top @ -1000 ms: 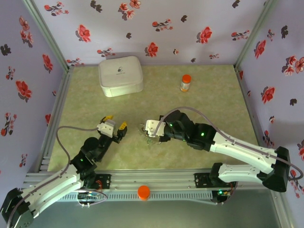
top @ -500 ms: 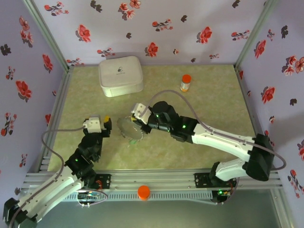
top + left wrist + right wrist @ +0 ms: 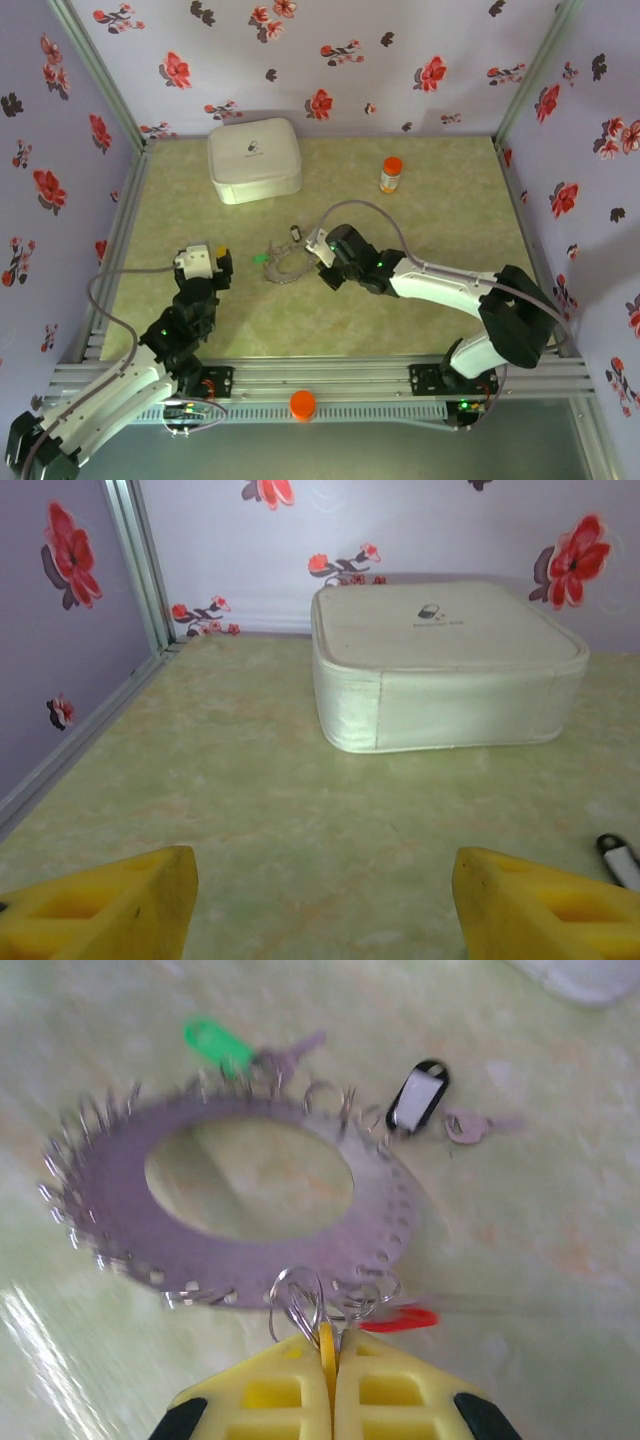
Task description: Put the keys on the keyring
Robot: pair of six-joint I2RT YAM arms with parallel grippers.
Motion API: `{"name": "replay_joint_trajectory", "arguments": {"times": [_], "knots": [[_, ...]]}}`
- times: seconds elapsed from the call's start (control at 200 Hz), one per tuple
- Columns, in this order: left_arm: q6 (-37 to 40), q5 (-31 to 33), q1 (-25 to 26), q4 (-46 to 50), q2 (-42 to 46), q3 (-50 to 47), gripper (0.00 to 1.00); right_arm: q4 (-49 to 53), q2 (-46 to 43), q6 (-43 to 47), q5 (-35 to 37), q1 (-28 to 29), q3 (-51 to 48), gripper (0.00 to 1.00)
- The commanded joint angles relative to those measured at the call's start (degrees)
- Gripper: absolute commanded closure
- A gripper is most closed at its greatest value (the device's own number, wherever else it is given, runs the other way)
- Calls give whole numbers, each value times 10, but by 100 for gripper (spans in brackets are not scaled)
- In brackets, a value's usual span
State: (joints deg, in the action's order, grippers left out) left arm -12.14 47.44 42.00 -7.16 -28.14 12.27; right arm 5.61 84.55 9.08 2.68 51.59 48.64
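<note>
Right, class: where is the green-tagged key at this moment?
In the right wrist view, the green-tagged key lies beside the upper edge of the keyring, left of the white-tagged key.

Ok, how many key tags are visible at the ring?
3: green tag at the far edge of the keyring, white tag off its far-right edge, red tag at its near edge beside the right gripper. Another may be hidden in the shut gripper.

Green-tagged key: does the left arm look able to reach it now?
Probably yes: the green-tagged key lies at the edge of the keyring toward the open left gripper, nothing between them; the right gripper pinches the opposite edge.
</note>
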Motion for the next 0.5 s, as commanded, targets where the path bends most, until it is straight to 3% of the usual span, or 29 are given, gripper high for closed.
{"name": "replay_joint_trajectory", "arguments": {"times": [0.0, 0.495], "knots": [[-21, -11, -9, -3, -15, 15, 31, 53, -3, 37, 55, -12, -12, 100], [-8, -44, -22, -14, -56, 14, 30, 231, 10, 70, 153, -17, 17, 100]]}}
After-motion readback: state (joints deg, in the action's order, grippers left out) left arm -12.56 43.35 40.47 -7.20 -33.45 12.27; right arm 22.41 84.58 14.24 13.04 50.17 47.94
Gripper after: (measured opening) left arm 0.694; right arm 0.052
